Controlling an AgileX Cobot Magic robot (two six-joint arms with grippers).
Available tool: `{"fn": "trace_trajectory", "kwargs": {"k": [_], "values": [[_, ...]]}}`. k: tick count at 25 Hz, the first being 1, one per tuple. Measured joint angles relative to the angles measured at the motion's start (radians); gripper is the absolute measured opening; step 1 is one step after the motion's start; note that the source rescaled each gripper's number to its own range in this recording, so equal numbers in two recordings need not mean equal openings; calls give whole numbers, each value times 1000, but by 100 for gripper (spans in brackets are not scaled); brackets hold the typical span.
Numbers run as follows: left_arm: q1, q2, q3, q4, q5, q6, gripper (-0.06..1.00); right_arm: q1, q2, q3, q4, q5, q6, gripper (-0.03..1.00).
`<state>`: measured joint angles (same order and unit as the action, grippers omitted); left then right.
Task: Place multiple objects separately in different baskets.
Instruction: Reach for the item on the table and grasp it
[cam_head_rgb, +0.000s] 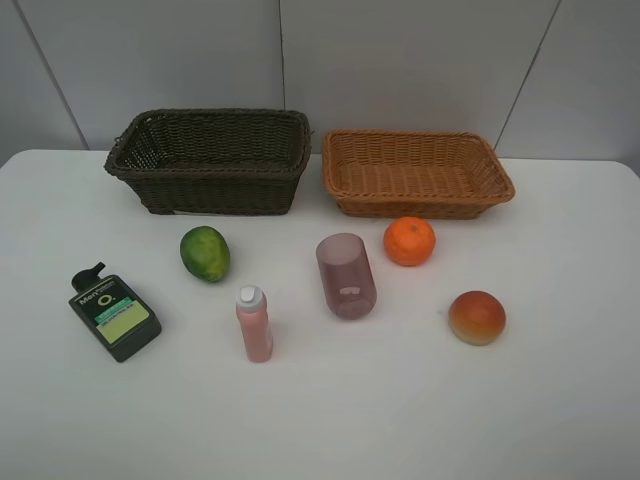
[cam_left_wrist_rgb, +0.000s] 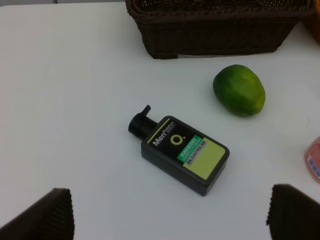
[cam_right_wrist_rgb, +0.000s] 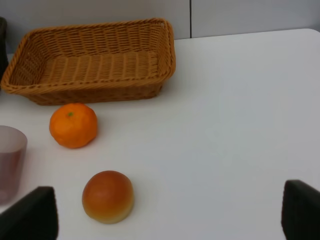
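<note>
Left gripper (cam_left_wrist_rgb: 167, 215) wide open, facing black bottle (cam_left_wrist_rgb: 182, 155); right gripper (cam_right_wrist_rgb: 165, 212) open, empty, red-orange fruit (cam_right_wrist_rgb: 107, 196) ahead; best straddle bottle's narrow width squarely

A white table (cam_head_rgb: 330, 420) filled most of the view. Its far edge met a pale grey wall (cam_head_rgb: 400, 60). Thin dark seams (cam_head_rgb: 281, 55) crossed the wall, one upright near the middle, others slanting at each side.
</note>
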<state>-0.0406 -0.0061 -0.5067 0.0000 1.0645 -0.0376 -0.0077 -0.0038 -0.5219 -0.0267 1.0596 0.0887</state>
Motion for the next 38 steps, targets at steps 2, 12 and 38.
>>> {"fn": "trace_trajectory", "kwargs": {"k": [2, 12, 38], "values": [[0, 0, 0, 0, 0, 0, 100, 0, 0, 0, 0, 0, 0, 94], [0, 0, 0, 0, 0, 0, 100, 0, 0, 0, 0, 0, 1, 94], [0, 0, 0, 0, 0, 0, 100, 0, 0, 0, 0, 0, 1, 94]]}}
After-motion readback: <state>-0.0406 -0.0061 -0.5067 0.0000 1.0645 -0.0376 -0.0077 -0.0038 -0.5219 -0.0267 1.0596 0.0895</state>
